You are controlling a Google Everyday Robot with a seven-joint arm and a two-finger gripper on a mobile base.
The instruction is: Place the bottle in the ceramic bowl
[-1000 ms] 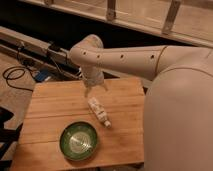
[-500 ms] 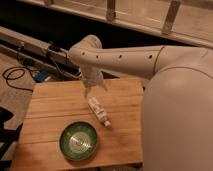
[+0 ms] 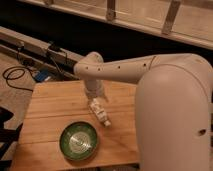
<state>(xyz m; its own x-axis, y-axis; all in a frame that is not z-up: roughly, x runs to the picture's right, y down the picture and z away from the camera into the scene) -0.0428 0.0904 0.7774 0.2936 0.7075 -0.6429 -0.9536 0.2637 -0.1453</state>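
The small white bottle (image 3: 100, 113) lies on its side on the wooden table (image 3: 50, 107), pointing toward the front right. The dark green ceramic bowl (image 3: 79, 141) with its pale ringed inside sits on the table just in front and to the left of the bottle, and holds nothing. My gripper (image 3: 95, 97) hangs from the white arm directly over the bottle's far end, well above it. The wrist overlaps that end in my view.
My large white arm and body (image 3: 170, 110) cover the right side of the table. Behind the table run a dark rail (image 3: 30, 42) and cables (image 3: 15, 75) on the floor at the left. The table's front edge is just past the bowl.
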